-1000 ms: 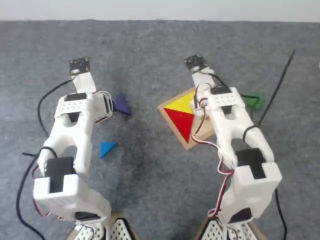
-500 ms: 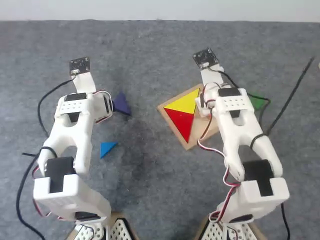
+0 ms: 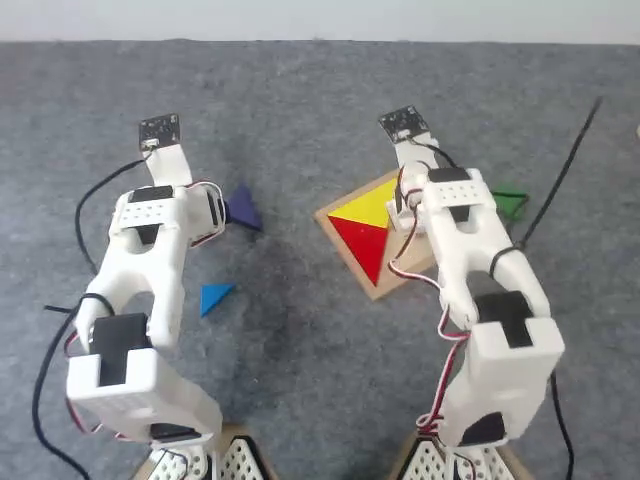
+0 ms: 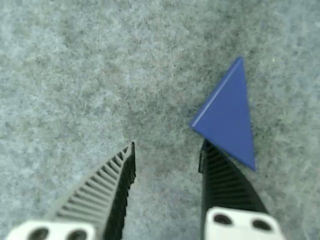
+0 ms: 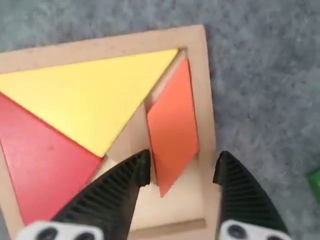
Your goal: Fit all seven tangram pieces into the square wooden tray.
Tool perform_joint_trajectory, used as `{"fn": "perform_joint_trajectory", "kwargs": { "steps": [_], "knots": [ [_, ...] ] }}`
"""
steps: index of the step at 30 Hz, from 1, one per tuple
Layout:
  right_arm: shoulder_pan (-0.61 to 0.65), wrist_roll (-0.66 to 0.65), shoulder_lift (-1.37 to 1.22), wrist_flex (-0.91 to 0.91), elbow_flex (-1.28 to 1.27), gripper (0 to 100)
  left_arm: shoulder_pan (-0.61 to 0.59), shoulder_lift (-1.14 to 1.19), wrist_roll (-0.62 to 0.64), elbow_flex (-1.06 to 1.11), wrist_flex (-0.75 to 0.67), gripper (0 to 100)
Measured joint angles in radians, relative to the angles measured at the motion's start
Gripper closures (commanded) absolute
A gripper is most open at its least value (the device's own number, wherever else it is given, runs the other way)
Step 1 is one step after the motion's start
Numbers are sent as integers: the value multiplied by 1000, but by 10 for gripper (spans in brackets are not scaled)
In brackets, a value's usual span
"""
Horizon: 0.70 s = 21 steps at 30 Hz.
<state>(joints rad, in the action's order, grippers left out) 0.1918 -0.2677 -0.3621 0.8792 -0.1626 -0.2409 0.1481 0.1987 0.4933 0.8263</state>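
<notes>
The right gripper [image 5: 182, 159] is held open over the square wooden tray [image 5: 100, 44], with its two black fingers set wide apart. Nothing is gripped. The orange slanted four-sided piece [image 5: 172, 125] is seen between the fingers, lying inside the tray along one rim. Beside it the big yellow triangle [image 5: 95, 95] is laid, and the big red triangle [image 5: 40, 165] is laid against the yellow one. A bare wooden patch is left in the tray near the fingers. A green piece [image 3: 510, 203] is found on the grey mat [image 3: 300, 100] just outside the tray, on the side away from the left arm [image 3: 150, 260].

The left gripper [image 4: 167, 146] is also held open, low over the mat. The dark blue triangle [image 4: 227, 117] is placed just beside one fingertip, outside the gap. Whether it is touched cannot be told. A small light blue triangle [image 3: 214, 297] is left on the mat next to the left arm, well apart from the tray.
</notes>
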Motion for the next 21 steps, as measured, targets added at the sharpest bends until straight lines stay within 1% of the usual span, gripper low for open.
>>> {"fn": "perform_joint_trajectory", "kwargs": {
  "steps": [4, 10, 15, 18, 21],
  "knots": [
    [0, 0, -48, 2, 71, 764, 0, 0, 0, 0, 0, 792],
    [0, 3, -48, 3, 89, 764, 0, 0, 0, 0, 0, 792],
    [-5, 6, 38, -12, 21, 764, 0, 0, 0, 0, 0, 792],
    [-3, 6, 48, -29, -31, 764, 0, 0, 0, 0, 0, 792],
    [-37, 6, 49, -29, -38, 764, 0, 0, 0, 0, 0, 792]
  ]
}}
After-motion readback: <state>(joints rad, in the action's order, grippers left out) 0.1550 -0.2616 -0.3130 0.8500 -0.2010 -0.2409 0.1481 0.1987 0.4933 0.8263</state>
